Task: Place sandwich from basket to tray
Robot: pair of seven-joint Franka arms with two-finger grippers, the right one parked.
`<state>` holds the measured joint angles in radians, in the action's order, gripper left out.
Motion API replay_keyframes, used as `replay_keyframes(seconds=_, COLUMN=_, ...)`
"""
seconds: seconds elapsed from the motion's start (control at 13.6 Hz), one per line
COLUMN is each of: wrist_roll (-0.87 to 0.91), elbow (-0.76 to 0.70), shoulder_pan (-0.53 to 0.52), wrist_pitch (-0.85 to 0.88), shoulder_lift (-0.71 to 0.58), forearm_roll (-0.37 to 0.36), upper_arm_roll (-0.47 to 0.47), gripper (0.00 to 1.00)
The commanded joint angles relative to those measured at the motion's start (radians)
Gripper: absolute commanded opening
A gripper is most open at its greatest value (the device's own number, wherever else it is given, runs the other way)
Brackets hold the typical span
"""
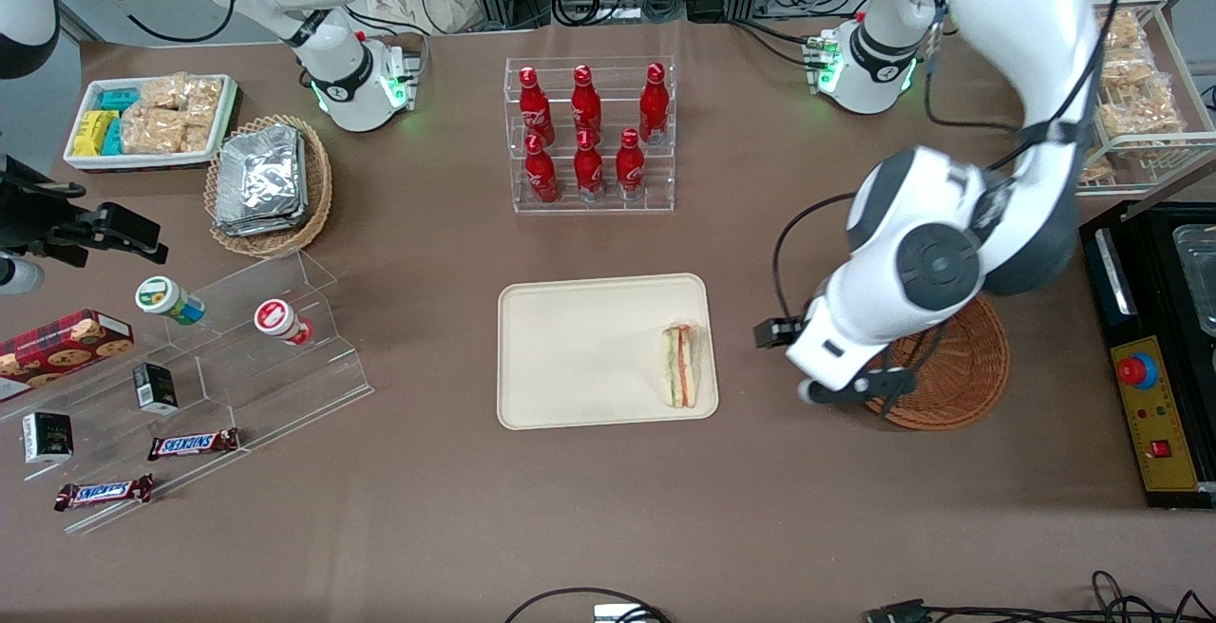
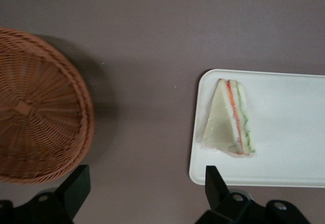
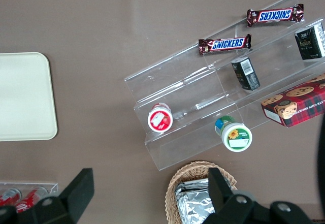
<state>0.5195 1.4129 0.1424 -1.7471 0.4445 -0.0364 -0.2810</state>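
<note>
The sandwich (image 1: 680, 365) (image 2: 231, 120), a pale bread wedge with orange and green layers, lies flat on the cream tray (image 1: 570, 348) (image 2: 289, 132), close to the rim at the working arm's end. The reddish-brown woven basket (image 1: 959, 376) (image 2: 35, 107) sits beside the tray toward the working arm's end, partly covered by the arm in the front view; the part of it I see holds nothing. My gripper (image 1: 850, 387) (image 2: 146, 178) hangs open over the bare table between basket and tray, with nothing between its fingers.
A clear rack of red bottles (image 1: 589, 134) stands farther from the front camera than the tray. A tan basket of foil packets (image 1: 269, 184), a white snack bin (image 1: 147, 120) and acrylic steps with snacks (image 1: 237, 357) lie toward the parked arm's end. A black control box (image 1: 1154, 357) sits beside the basket.
</note>
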Motion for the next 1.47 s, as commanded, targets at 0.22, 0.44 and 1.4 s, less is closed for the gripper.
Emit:
replay_keyframes(seconds=0.22, wrist_roll=-0.243, elbow=0.024, shoulder_pan=-0.09, wrist_pitch=0.173, shoulder_lift=-0.205, forearm_roll=-0.095, upper_arm_roll=0.011, gripper=1.0)
replay_keyframes(seconds=0.44, wrist_roll=-0.314, elbow=0.023, shoulder_pan=-0.133, wrist_pitch=0.27, shoulder_lift=-0.268, forearm_roll=-0.1, upper_arm_roll=0.011, gripper=1.0)
replay_keyframes(seconds=1.4, wrist_roll=-0.306, elbow=0.037, shoulder_pan=-0.17, wrist_pitch=0.368, shoulder_lift=-0.297, forearm_roll=-0.099, upper_arm_roll=0.011, gripper=1.0)
